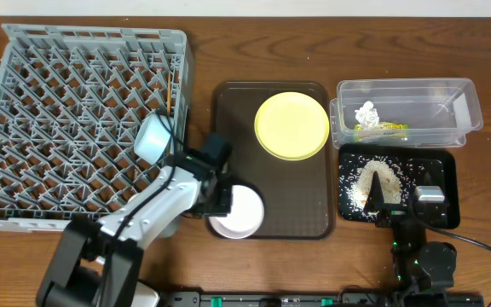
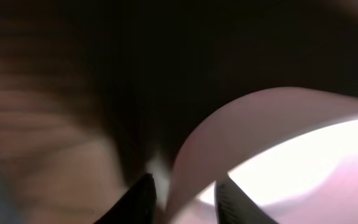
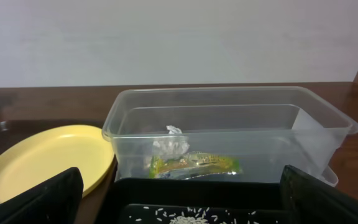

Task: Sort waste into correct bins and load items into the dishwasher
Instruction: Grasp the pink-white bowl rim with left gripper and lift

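My left gripper (image 1: 221, 201) is shut on the left rim of the pinkish-white bowl (image 1: 240, 213) at the front left corner of the brown tray; the left wrist view shows the rim (image 2: 185, 168) between the fingers (image 2: 183, 198). The yellow plate (image 1: 291, 125) lies on that tray and also shows in the right wrist view (image 3: 42, 158). The light blue bowl (image 1: 153, 136) and the chopsticks (image 1: 171, 92) are in the grey dish rack (image 1: 66, 128). The tissue (image 1: 366, 112) and the snack wrapper (image 1: 384, 130) lie in the clear tub (image 1: 463, 107). Rice (image 1: 378, 180) lies on the black tray (image 1: 443, 166). My right gripper (image 1: 403, 207) is open over the black tray's front. No white cup shows.
The brown serving tray (image 1: 301, 200) lies between the rack and the two bins. My left arm reaches from the front edge across the rack's front right corner. The right arm's base is at the front right, in front of the black tray.
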Robot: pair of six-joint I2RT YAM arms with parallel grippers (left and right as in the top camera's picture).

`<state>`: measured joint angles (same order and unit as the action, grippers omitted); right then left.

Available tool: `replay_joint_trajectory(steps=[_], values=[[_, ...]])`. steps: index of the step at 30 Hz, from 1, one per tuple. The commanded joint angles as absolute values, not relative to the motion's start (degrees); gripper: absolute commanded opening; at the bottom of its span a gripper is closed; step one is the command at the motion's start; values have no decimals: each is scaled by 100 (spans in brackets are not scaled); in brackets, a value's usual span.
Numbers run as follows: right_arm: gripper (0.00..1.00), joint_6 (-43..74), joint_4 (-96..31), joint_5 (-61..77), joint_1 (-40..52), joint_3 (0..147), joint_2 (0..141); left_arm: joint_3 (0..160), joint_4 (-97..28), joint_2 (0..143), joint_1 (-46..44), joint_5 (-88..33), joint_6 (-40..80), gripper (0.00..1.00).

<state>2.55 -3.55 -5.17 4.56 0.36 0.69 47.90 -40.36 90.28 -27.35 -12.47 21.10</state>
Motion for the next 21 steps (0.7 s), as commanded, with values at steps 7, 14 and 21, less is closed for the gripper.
replay_joint_trajectory(steps=[7,14,21], values=[[99,314,-366,-554,419,32,38,4801,-3162,9115,-3017,-2517,2176,31],[99,314,-366,-556,419,32,38,4768,-2318,9174,-2853,-3892,1774,26],[99,314,-368,-556,419,32,38,4630,-2346,9242,-2891,-3817,1507,43]])
